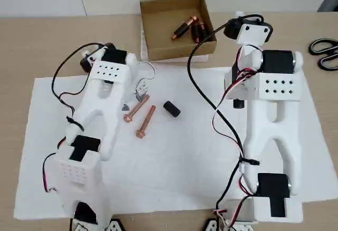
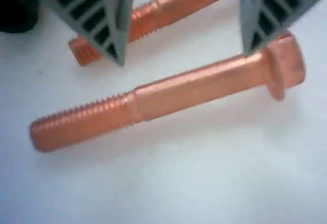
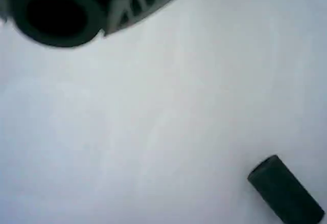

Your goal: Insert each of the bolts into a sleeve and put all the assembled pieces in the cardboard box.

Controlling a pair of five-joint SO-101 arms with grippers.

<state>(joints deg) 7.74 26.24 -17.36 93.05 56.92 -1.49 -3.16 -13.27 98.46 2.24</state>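
Left pincer spread over copper bolt, right pincer seemingly gripping sleeve

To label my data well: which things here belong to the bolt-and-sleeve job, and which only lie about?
Job: two copper bolts, loose black sleeve, second black sleeve, cardboard box, assembled pieces inside.
Lying about: scissors, white mat.

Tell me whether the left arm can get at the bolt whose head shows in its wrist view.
Likely yes. The left tool hangs open over the bolt with nothing between them. Its fingers stand spaced along the shank, not across it, so a wrist turn may be needed; the other bolt lies close beside.
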